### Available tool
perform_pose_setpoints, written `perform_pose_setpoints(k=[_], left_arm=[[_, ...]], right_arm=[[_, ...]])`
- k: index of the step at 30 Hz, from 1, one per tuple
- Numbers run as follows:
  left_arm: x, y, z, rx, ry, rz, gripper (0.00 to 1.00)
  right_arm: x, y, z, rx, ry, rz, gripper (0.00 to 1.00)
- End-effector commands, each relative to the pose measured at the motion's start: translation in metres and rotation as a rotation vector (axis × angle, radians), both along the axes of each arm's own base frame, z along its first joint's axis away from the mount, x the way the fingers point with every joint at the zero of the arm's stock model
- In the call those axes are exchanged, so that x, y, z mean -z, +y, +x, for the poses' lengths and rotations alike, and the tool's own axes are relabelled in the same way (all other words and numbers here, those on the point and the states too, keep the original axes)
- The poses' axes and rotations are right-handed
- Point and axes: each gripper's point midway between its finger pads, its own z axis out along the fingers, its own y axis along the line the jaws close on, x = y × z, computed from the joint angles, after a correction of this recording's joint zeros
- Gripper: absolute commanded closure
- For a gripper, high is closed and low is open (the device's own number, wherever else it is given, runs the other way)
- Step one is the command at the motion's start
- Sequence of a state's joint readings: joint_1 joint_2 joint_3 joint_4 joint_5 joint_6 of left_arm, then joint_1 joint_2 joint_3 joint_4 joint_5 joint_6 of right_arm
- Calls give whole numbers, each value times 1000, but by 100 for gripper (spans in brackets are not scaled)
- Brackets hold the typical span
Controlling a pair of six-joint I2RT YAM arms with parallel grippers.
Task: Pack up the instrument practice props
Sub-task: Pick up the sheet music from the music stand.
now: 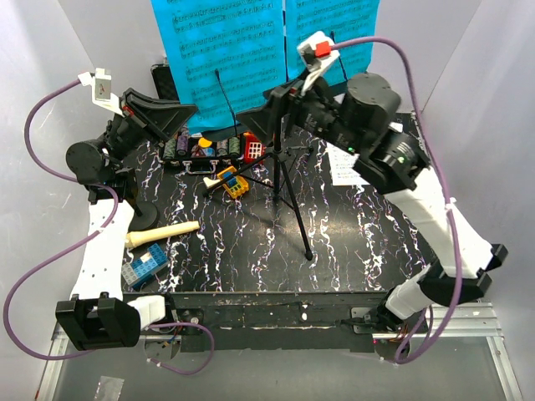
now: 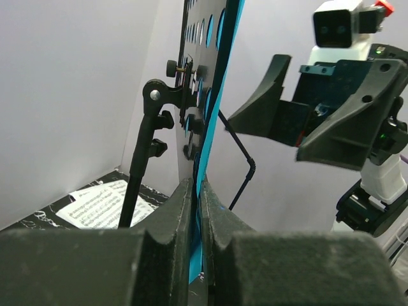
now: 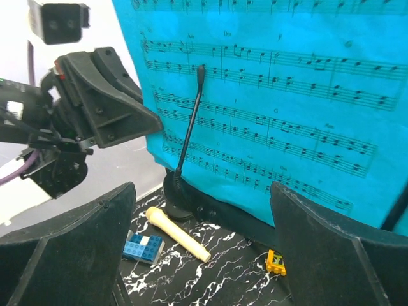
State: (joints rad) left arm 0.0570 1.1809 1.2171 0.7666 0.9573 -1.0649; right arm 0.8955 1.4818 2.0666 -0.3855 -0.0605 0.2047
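Observation:
The black music stand (image 1: pixel 288 196) stands on its tripod mid-table, its hole-punched desk (image 2: pixel 193 38) carrying blue sheet-music pages (image 1: pixel 226 50). My left gripper (image 1: pixel 188 110) is shut on the lower left edge of the desk and a blue page (image 2: pixel 196 248); the wrist view shows both fingers (image 2: pixel 172 210) pressed on them. My right gripper (image 1: pixel 269 109) is open and empty, facing the front of the pages (image 3: pixel 274 95) near the stand's pole. The cream microphone (image 1: pixel 163 235) lies by the small round-based mic stand (image 3: pixel 175 197), left of the music stand.
A black case of poker chips (image 1: pixel 209 149) with a red cube (image 1: pixel 253 149) sits behind the stand. A yellow block (image 1: pixel 234 182) and a blue block (image 1: pixel 142 267) lie on the marbled table. A white printed sheet (image 1: pixel 347 171) lies at the right. Grey walls surround the table.

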Motion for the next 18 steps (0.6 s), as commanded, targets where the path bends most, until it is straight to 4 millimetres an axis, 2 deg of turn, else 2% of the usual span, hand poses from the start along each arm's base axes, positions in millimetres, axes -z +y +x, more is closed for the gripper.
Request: perform_pose_setpoints(k=[1,5,11,18], left_arm=[[3,-8,-16,49,-1,24,99],[3,-12,-17,63,0,36,100],[5,-14,-17,71,2,39,100],[8,-16,-17,79,8,47,100]], right_arm=[[-26,10,5,9,-55,65,7],[-30,23,10,0,-65,75,9],[-32,31,14,-4,-70,76,14],[-33,36,16,-12,-72,84,25]])
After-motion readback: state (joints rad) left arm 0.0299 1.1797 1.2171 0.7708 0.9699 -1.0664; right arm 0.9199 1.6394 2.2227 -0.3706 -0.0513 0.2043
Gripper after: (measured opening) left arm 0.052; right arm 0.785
